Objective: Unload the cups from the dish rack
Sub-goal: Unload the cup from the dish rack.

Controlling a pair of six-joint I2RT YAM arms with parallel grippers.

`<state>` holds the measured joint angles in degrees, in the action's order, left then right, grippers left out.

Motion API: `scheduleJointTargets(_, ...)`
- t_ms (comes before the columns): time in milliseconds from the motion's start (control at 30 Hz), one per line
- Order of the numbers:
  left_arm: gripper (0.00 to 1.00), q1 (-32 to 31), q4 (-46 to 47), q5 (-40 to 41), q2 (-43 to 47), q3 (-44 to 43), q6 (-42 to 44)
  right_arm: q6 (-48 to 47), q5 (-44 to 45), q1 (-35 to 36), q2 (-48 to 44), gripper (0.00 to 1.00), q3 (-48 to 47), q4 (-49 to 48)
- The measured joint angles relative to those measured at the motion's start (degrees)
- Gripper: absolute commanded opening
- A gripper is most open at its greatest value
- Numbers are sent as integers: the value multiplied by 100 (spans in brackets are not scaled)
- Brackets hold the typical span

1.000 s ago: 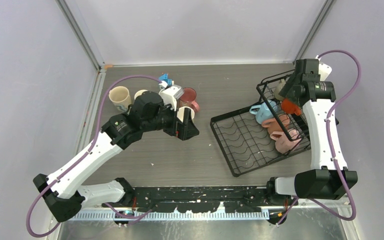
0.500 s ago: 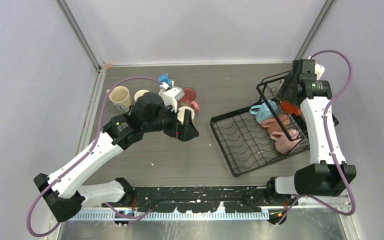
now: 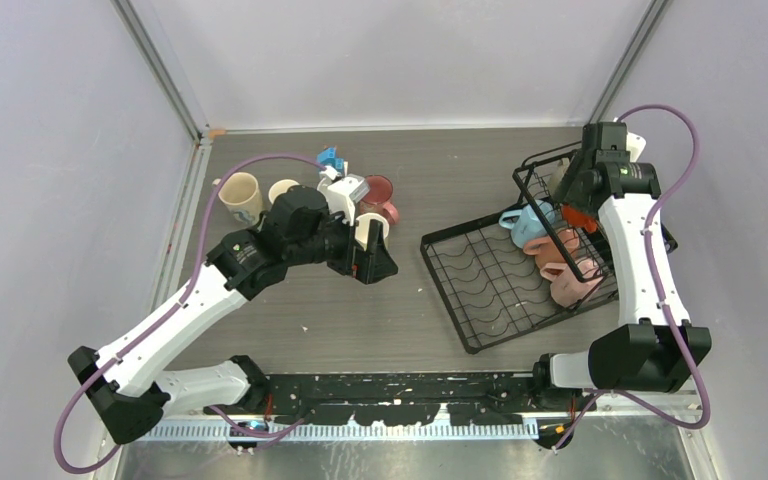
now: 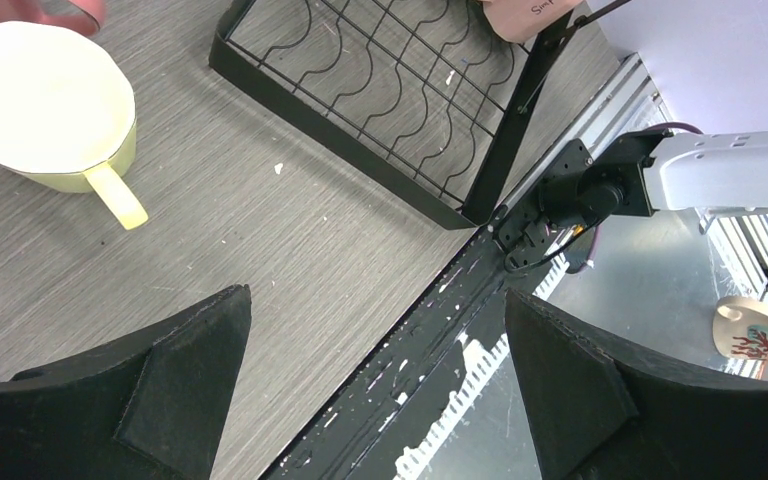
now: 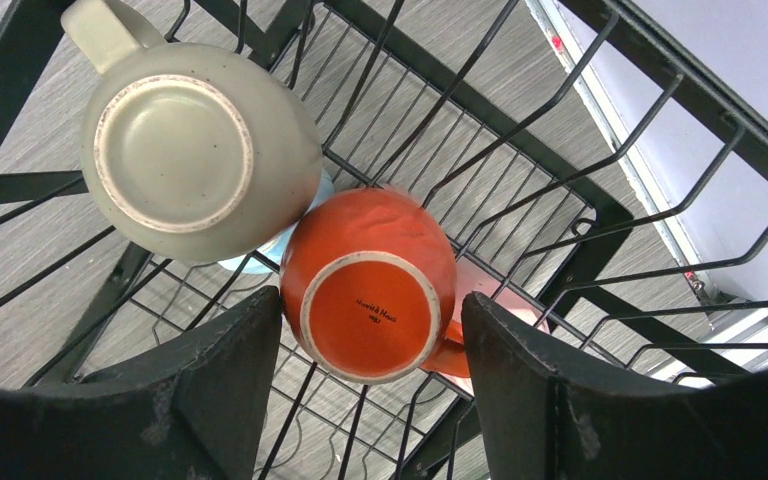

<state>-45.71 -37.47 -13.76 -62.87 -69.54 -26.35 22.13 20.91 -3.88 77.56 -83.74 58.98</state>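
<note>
The black wire dish rack [image 3: 475,290] lies at the right, its raised basket side at the back. In that basket, bottoms up, rest an orange cup [image 5: 370,280] and a grey-green cup [image 5: 185,150]. A blue cup [image 3: 530,222] and pink cups [image 3: 565,265] lie on the grid. My right gripper [image 5: 372,330] is open and straddles the orange cup, the left finger at its wall, the right finger a sliver off. My left gripper [image 3: 378,262] hangs wide open and empty over the table beside a pale yellow cup [image 4: 45,100]. More cups, cream [image 3: 241,195] and dark pink [image 3: 378,192], stand at the back left.
A small blue-and-white toy house [image 3: 331,160] sits behind the cluster of cups at the left. The rack's near corner [image 4: 480,215] comes close to the black rail [image 3: 400,385] at the table's front edge. Grey walls enclose the table.
The right gripper has settled a little lower over the orange cup and its jaws have narrowed around it. The left arm has barely moved.
</note>
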Motion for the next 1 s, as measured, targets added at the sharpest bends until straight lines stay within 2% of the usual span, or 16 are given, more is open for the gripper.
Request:
scheduleJointTargets(167, 100, 0, 0, -35, 2, 7, 0, 9, 4, 0, 0, 61, 28, 2)
scheduleJointTargets(367, 100, 0, 0, -42, 26, 28, 0, 35, 42, 0, -4, 44, 28, 4)
scheduleJointTargets(500, 100, 0, 2, -39, 28, 42, 0, 74, 68, 0, -4, 38, -15, 109)
scheduleJointTargets(1000, 100, 0, 52, -44, 81, 87, -24, 278, 332, 0, -7, 33, -793, 758)
